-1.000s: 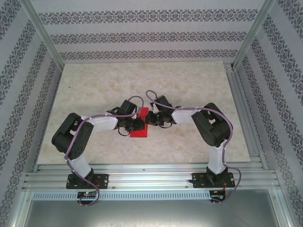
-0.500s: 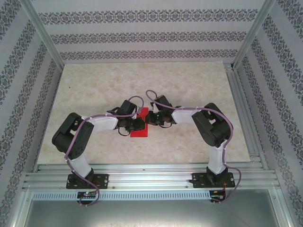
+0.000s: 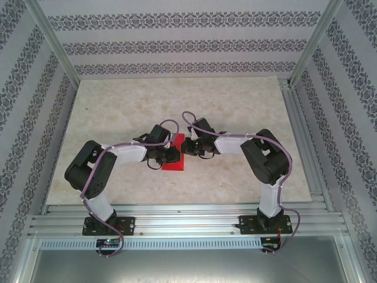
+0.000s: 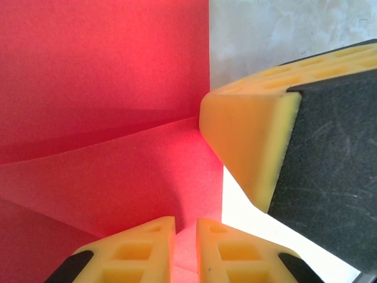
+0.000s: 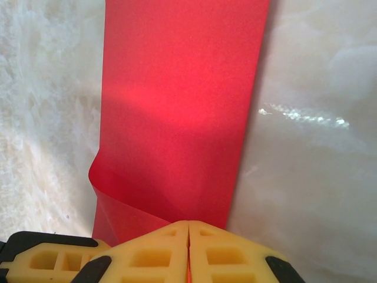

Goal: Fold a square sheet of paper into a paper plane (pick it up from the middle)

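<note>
1. Top external view.
   - The square sheet of paper [image 3: 175, 164] is red and part-folded. It lies at the middle of the table [image 3: 118, 112].
   - The left gripper [image 3: 169, 154] comes in at the sheet's 9 o'clock side and the right gripper [image 3: 186, 147] at its 3 o'clock side.
   - The wrists hide both sets of jaws from above.
   - Risk: the two heads sit very close, so an inward move could knock them together and shove the sheet askew.

2. Left wrist view.
   - The left gripper [image 4: 185, 247] is at 6 o'clock with its jaws a slit apart and red showing in the slit. Whether they pinch the paper cannot be told.
   - The sheet [image 4: 100, 88] covers 9 to 12 o'clock, with creases that the overhead view does not show.
   - A finger [image 4: 247, 141] of the right gripper enters from 3 o'clock, at the sheet's edge.
   - Risk: if this hold is loose, the paper will probably slide out and the next crease will go crooked.

3. Right wrist view.
   - The right gripper [image 5: 188, 244] is at 6 o'clock with its jaws pressed together, apparently nipping the end of the sheet [image 5: 182, 94].
   - The sheet runs as a narrow strip towards 12 o'clock.
   - A raised flap [image 5: 100, 183] at 8 o'clock appears in this view.
   - Risk: pulling against the other arm could tear the thin paper, and pressing down could flatten that flap into a stray crease.
</note>
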`<state>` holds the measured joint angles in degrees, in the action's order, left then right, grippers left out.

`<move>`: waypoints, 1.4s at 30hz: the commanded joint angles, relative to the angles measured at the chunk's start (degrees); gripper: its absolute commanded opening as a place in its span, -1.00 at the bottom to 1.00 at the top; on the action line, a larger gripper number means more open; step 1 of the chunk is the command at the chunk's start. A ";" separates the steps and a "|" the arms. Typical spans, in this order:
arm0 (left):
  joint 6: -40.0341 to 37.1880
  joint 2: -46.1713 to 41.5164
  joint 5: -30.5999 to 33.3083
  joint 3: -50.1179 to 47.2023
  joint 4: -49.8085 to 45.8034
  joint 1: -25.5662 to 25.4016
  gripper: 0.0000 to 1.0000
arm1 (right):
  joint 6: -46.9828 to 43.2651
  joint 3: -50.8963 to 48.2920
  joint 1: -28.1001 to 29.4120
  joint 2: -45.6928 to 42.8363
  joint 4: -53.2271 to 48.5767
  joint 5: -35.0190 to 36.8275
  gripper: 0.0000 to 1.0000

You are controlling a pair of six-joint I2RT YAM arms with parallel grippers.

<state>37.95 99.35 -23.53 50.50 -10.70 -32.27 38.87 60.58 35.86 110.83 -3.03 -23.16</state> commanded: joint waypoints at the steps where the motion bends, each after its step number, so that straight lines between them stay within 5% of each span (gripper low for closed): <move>1: -1.06 1.06 -0.48 0.65 0.77 0.37 -0.62 | -0.65 -0.10 -0.63 0.40 0.14 2.45 -0.83; 25: -0.53 -3.48 -0.26 1.34 0.77 0.37 -0.62 | -0.54 1.08 -0.57 2.99 -2.10 3.66 -0.82; 42: -1.32 2.32 4.61 1.97 -1.95 0.36 -0.68 | -0.51 1.74 -0.47 3.30 -2.77 3.72 -0.82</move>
<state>37.76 100.68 -20.36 51.07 -11.18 -32.27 38.87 61.45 35.86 112.27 -4.34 -22.13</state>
